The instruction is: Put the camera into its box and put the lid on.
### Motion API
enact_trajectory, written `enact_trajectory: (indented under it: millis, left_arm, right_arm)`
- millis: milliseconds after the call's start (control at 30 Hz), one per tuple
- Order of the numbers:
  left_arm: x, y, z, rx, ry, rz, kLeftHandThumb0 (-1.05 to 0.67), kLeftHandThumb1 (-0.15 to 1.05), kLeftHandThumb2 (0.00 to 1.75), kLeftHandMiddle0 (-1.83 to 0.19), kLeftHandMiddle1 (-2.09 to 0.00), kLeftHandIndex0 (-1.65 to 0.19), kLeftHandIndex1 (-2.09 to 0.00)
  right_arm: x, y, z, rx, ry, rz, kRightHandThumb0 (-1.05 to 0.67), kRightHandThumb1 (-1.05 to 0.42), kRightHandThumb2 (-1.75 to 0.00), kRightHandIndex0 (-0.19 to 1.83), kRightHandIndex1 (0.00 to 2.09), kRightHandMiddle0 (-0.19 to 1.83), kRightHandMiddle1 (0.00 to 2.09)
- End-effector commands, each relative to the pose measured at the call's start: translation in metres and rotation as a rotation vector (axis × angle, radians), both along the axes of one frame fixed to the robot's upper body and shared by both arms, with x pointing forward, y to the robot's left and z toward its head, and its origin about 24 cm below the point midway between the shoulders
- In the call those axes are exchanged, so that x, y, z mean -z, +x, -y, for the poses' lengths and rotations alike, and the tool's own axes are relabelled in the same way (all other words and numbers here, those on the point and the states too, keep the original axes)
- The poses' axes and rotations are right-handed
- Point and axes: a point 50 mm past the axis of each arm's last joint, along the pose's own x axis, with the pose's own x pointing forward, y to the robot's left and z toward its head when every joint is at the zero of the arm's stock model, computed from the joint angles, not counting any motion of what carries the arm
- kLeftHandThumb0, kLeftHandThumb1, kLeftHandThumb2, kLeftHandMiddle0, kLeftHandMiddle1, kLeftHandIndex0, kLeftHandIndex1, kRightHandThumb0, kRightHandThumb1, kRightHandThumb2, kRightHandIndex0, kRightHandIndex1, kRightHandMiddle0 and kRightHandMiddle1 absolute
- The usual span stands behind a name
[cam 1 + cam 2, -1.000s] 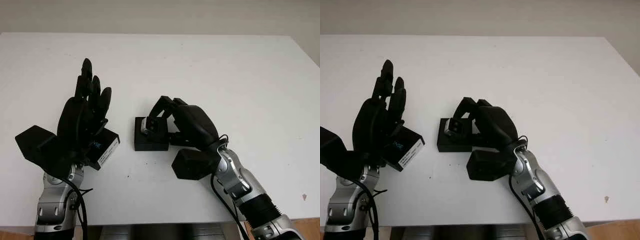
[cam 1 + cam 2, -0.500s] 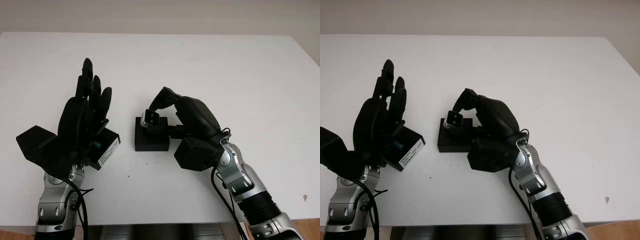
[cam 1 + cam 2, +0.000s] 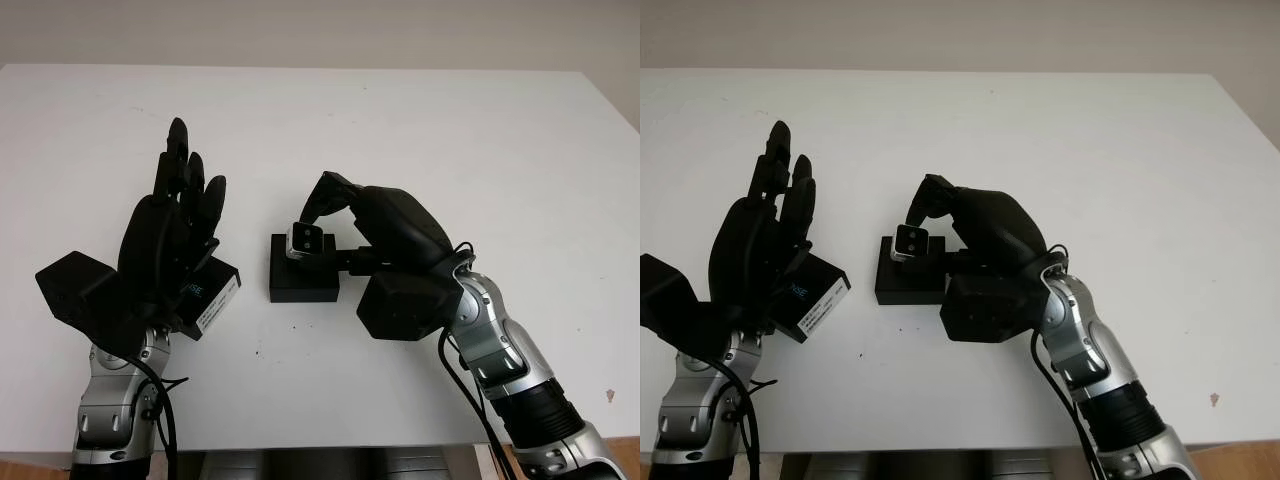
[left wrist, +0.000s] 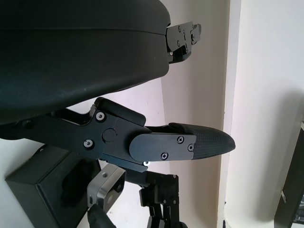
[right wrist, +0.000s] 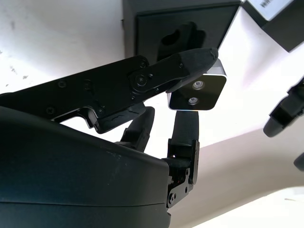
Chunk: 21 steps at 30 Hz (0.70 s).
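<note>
Right hand: right hand [image 3: 345, 215] pinches the camera [image 3: 308, 241] between its fingertips and holds it just above the box [image 3: 303, 274], at the box's far edge — lifted clear of the recess.
Camera: small, silver-rimmed with a dark face and two round lenses; in the right wrist view [image 5: 198, 90] one finger lies across its top edge and another comes up from below. Its face is turned toward the robot and tilted a little.
Box: black, open, flat on the white table [image 3: 420, 130] near the middle; the right wrist view shows a shaped recess [image 5: 179, 34] in its insert, with nothing in it.
Lid: black lid [image 3: 208, 293] with a white label along one edge, lying on the table just left of the box, partly under the left hand. A narrow strip of table separates lid and box.
Left hand: left hand [image 3: 175, 225] is open, raised above the lid with its fingers pointing away from the robot; holds nothing.
Right arm: comes in from the bottom right, wrist bent so the palm arches over the box's right side — the thumb crosses that side of the box.
Around: bare table around box and lid.
</note>
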Motion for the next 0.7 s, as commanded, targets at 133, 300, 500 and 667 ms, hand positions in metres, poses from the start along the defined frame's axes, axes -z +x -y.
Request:
enact_trajectory:
  millis: [133,300,500,667]
  left_arm:
    - [0.0,0.0,0.001,0.0,-0.003,0.006,-0.76,1.05,0.39,0.19,0.0,0.19,0.0]
    - [0.0,0.0,0.001,-0.002,-0.004,0.005,-0.76,1.05,0.38,0.19,0.0,0.19,0.0]
    - [0.0,0.0,0.002,0.002,-0.001,0.009,-0.75,1.05,0.4,0.19,0.0,0.19,0.0]
    - [0.0,0.0,0.002,0.003,-0.015,0.005,-0.75,1.05,0.37,0.19,0.0,0.19,0.0]
  right_arm:
    - [-0.011,-0.001,-0.004,-0.019,-0.072,0.052,-0.38,-1.05,-0.06,0.45,0.76,0.49,1.94]
    - [-0.012,-0.003,-0.008,-0.014,-0.096,0.037,-0.38,-1.04,-0.05,0.47,0.72,0.51,1.77]
    - [-0.012,-0.004,-0.012,-0.008,-0.103,0.021,-0.38,-1.04,-0.05,0.49,0.69,0.51,1.74]
    - [-0.01,-0.005,-0.015,-0.004,-0.104,0.022,-0.37,-1.03,-0.05,0.52,0.66,0.51,1.66]
